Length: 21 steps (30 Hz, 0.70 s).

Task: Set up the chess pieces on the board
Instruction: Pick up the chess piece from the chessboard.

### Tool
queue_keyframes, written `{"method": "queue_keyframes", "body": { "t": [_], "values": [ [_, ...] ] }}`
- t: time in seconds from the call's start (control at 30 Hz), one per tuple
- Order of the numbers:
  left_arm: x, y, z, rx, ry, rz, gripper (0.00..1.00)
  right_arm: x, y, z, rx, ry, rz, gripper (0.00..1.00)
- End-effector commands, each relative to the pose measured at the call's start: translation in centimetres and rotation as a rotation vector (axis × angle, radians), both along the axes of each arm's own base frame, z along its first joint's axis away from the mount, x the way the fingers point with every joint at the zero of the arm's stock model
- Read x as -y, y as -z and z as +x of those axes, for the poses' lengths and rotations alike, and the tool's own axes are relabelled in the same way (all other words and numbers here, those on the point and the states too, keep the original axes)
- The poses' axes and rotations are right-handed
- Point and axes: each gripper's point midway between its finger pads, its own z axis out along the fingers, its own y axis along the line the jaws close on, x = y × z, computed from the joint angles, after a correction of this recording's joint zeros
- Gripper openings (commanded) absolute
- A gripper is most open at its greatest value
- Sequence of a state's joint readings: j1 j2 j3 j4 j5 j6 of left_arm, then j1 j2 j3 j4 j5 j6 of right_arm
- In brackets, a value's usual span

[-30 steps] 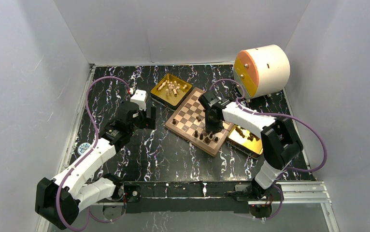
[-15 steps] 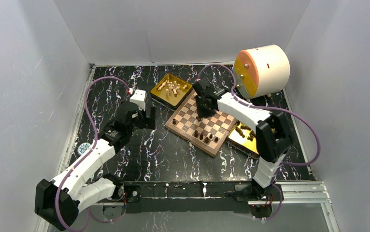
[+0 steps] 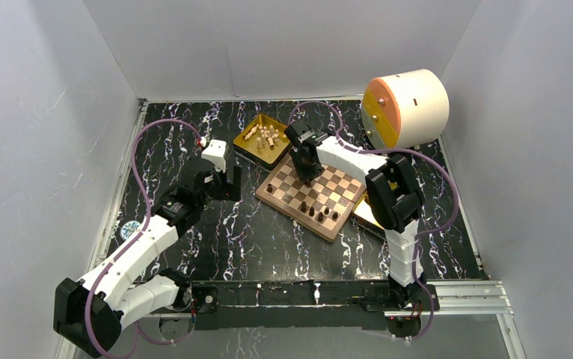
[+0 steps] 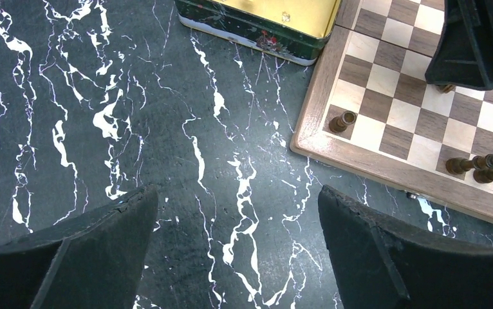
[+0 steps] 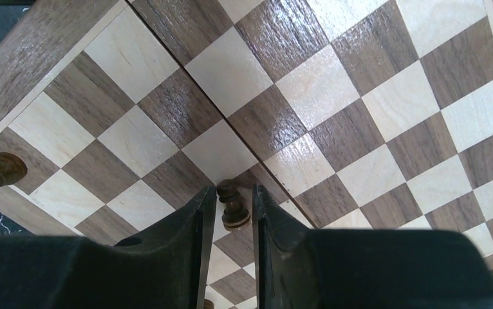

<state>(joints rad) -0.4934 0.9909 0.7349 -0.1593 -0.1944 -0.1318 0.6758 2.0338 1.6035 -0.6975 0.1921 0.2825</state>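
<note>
The right gripper (image 3: 307, 176) is open around a tiny dark brown wooden chess piece (image 5: 233, 205) on the square checked wooden chessboard (image 3: 291, 214).
Top view: the left gripper (image 3: 227, 184) sits off the board's left corner. Left wrist: jaws spread wide above black marbled tabletop (image 4: 167, 129). Right wrist: fingers (image 5: 186, 232) stand open either side of the piece, long axis along them, squares just beyond.

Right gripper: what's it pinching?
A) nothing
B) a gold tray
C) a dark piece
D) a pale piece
A: the right wrist view shows the right gripper still part open around a dark piece on the board.
</note>
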Motion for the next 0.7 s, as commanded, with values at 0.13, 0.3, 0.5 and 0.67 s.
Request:
{"method": "queue_keyframes", "body": {
  "t": [0.13, 0.3, 0.5, 0.67],
  "values": [
    [0.6, -1.8, -0.1, 0.037, 0.023, -0.036, 0.90, -0.7, -0.4, 1.3, 0.024, -0.040, -0.019, 0.31],
    [0.7, -1.7, -0.1, 0.036, 0.028, -0.042, 0.87, -0.4, -0.6, 1.2, 0.018, -0.026, -0.032, 0.27],
    [1.1, -1.7, -0.1, 0.028, 0.038, -0.060, 0.81, -0.6, -1.7, 1.5, 0.040, 0.003, -0.015, 0.16],
    [1.6, -1.7, 0.1, 0.019, 0.033, -0.091, 0.77, -0.9, -2.6, 1.6, 0.052, 0.052, 0.023, 0.11]
  ]
}}
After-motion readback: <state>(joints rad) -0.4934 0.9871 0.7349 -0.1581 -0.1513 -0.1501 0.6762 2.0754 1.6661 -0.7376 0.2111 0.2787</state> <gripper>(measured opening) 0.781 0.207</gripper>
